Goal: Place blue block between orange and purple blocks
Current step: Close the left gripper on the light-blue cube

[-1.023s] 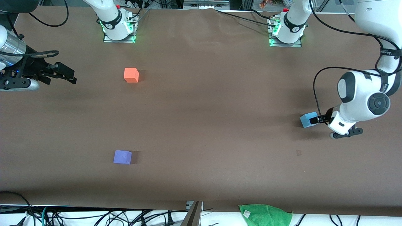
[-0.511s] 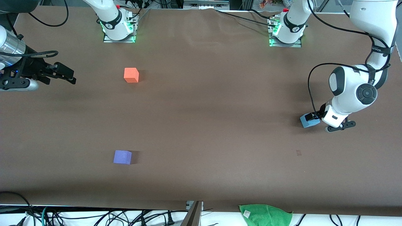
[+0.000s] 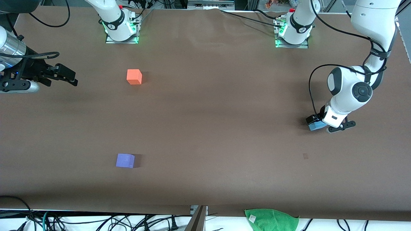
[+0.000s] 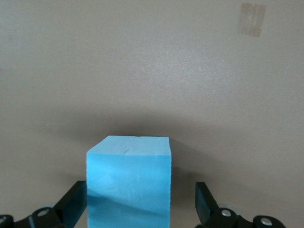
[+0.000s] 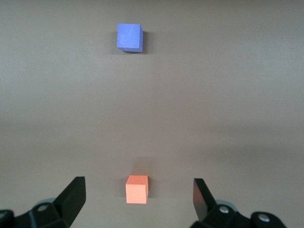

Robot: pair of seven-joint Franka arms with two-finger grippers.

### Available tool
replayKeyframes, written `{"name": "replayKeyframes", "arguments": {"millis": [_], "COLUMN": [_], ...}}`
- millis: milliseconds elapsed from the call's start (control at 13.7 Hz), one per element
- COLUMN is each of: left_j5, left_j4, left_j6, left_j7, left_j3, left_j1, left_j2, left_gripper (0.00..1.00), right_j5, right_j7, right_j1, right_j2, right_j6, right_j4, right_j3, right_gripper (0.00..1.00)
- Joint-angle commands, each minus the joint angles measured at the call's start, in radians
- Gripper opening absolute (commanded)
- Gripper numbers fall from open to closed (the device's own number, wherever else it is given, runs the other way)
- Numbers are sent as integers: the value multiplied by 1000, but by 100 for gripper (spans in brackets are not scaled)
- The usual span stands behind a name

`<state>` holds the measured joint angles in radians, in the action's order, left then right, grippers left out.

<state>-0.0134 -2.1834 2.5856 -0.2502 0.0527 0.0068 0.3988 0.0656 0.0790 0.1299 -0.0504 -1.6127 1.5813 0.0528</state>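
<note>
The blue block (image 3: 317,126) sits on the brown table near the left arm's end. My left gripper (image 3: 313,121) is down around it, open, one finger on each side. In the left wrist view the block (image 4: 128,185) stands between the fingers (image 4: 74,205), with a gap at one side. The orange block (image 3: 134,77) lies toward the right arm's end. The purple block (image 3: 125,160) lies nearer the front camera than it. My right gripper (image 3: 65,77) waits open and empty above the table at the right arm's end. Its wrist view shows the orange block (image 5: 137,189) and the purple block (image 5: 129,37).
A green cloth (image 3: 271,219) lies off the table's near edge. Cables (image 3: 96,221) run along that edge. A small tape mark (image 3: 305,156) is on the table near the blue block. Both arm bases (image 3: 120,27) stand at the table's back edge.
The left arm has swung toward the blue block and its gripper has moved in over it, now straddling it. The block has stayed in place. The right arm has not moved.
</note>
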Motion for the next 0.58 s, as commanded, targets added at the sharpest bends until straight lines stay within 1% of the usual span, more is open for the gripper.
{"name": "replayKeyframes", "arguments": {"millis": [0, 73, 146, 219, 292, 365, 511], "left_j5": [-17, -17, -19, -22, -30, -31, -33], "left_j4": [-4, -4, -4, -4, -4, -4, -1], "left_j6": [48, 60, 65, 65, 65, 65, 64], "left_j7": [-21, -18, -11, -3, -1, 0, 23], "left_j3": [6, 6, 6, 6, 6, 7, 7], "left_j1": [-8, -8, -5, 1, 2, 2, 2], "left_j2": [21, 29, 34, 34, 34, 34, 34], "left_gripper": [100, 100, 95, 85, 71, 60, 40], "right_j5": [13, 13, 13, 13, 11, 13, 11], "right_j7": [-7, -7, -7, -7, -7, -7, -7], "right_j1": [-9, -9, -9, -9, -9, -9, -9], "right_j2": [-3, -3, -5, -3, -5, -3, -5], "right_j6": [8, 8, 8, 8, 8, 8, 8], "right_j4": [-17, -17, -17, -17, -17, -17, -17], "right_j3": [-4, -2, -2, -4, -2, -2, -2], "right_gripper": [100, 100, 100, 100, 100, 100, 100]}}
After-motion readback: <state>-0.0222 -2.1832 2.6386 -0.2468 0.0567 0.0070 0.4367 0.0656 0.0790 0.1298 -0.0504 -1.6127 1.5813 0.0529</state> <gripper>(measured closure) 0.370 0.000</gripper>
